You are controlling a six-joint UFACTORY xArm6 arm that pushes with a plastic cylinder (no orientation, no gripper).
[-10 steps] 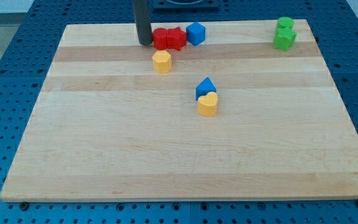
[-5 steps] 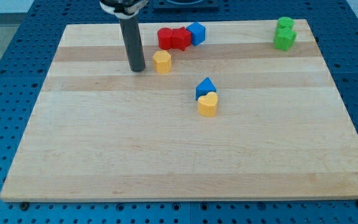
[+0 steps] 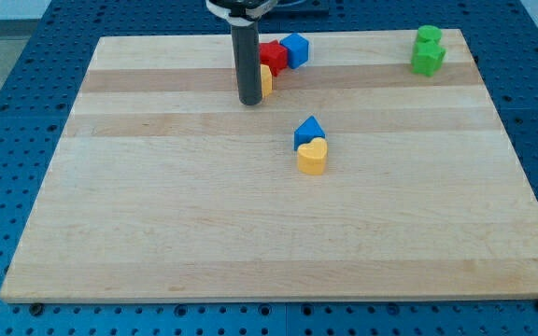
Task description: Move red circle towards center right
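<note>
My tip (image 3: pixel 250 100) rests on the board near the view's top, left of centre. The rod hides the red circle; only a red block (image 3: pixel 272 55) shows just right of the rod, touching a blue block (image 3: pixel 294 49) on its right. A yellow block (image 3: pixel 265 80) peeks out at the rod's right edge, touching it and mostly hidden. A blue triangular block (image 3: pixel 309 130) with a yellow heart (image 3: pixel 313 156) against its lower side lies below and right of my tip.
Two green blocks, one (image 3: pixel 429 35) above the other (image 3: pixel 428 59), stand at the view's top right. The wooden board (image 3: pixel 157 233) lies on a blue perforated table.
My tip went from beside the red blocks down-left next to the yellow block, then right and slightly up. The yellow block has shifted right and up; the rod now covers the red circle.
</note>
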